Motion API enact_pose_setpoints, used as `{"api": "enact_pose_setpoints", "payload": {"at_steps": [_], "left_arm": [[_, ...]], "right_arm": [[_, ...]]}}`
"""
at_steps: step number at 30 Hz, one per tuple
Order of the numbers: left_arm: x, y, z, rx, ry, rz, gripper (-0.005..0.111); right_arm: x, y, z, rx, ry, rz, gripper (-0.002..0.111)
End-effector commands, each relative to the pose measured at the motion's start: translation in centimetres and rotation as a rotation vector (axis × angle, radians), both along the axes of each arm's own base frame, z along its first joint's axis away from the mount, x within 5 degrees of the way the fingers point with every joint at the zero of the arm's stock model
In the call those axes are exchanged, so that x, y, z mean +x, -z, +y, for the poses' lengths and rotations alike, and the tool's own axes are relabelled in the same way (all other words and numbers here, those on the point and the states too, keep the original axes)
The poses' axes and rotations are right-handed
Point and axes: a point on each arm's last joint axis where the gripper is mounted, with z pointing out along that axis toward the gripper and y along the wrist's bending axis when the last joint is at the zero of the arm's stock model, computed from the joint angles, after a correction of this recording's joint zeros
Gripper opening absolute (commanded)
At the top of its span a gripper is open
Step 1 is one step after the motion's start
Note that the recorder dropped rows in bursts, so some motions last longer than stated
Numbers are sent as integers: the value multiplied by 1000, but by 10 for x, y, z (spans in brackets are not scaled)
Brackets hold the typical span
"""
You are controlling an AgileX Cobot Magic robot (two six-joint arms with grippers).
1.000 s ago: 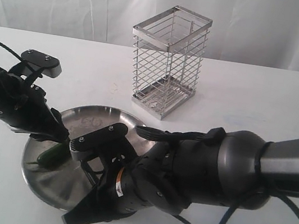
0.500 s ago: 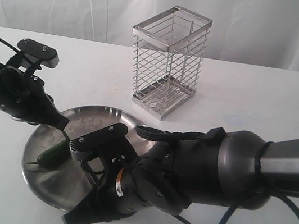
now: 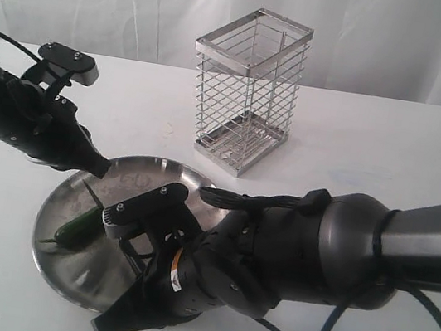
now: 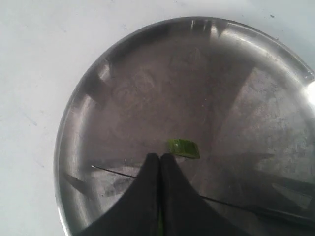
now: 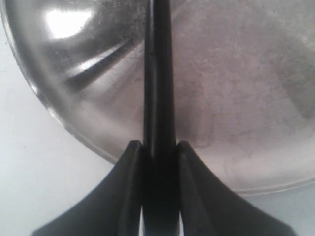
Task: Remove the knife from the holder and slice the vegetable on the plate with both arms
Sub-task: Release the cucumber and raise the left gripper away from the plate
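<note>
The left tool [image 4: 160, 161] hangs pinched shut above the plate [image 4: 113, 93]. The right tool [image 5: 158, 146] clamps the knife [image 5: 157, 73] by its handle.

Glossy green chili [image 3: 80, 229] on steel plate [image 3: 142, 172]; knife [image 5: 157, 73] in right claw [image 5: 158, 147]; wire holder [image 3: 247, 90] upright beyond.

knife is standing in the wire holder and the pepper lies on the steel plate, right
No: the holder holds no knife. The right wrist view shows the knife held in the fingers of the right gripper. The pepper does lie on the plate.
</note>
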Motion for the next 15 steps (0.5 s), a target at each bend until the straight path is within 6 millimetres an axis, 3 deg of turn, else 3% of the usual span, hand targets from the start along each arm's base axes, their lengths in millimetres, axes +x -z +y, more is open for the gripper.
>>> {"api": "enact_pose_setpoints", "payload": {"at_steps": [1,12,15], "left_arm": [[2,5,-3,-11,15,40,0],[5,12,-2,14,36,33,0],[13,30,-1,43,24,47,0]], "right_arm": [[3,-2,-1,5,1,-10,0],[3,-2,-1,6,1,-11,0],[3,-2,-1,3,1,-9,0]]}}
